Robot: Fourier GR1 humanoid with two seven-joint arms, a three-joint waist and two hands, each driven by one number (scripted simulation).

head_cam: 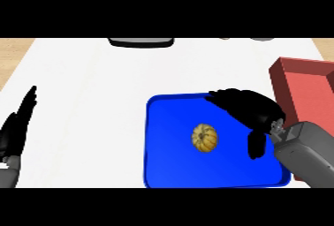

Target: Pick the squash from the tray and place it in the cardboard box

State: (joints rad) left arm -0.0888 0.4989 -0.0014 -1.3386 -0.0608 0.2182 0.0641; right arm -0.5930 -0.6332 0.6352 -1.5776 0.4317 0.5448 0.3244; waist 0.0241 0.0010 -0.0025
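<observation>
squash (204,137) lies mid blue tray (160,172), untouched | right hand (251,110) hovers above tray's right side, fingers relaxed, grasping nothing, likely positioning to grasp | red-brown box (303,75) just right | left hand (18,126) rests released at left edge

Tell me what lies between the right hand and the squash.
Only bare blue tray floor. In the head view the right hand hovers over the tray's right side, and nothing sits between it and the squash.

White counter (98,88) — wooden edges (14,47)
</observation>
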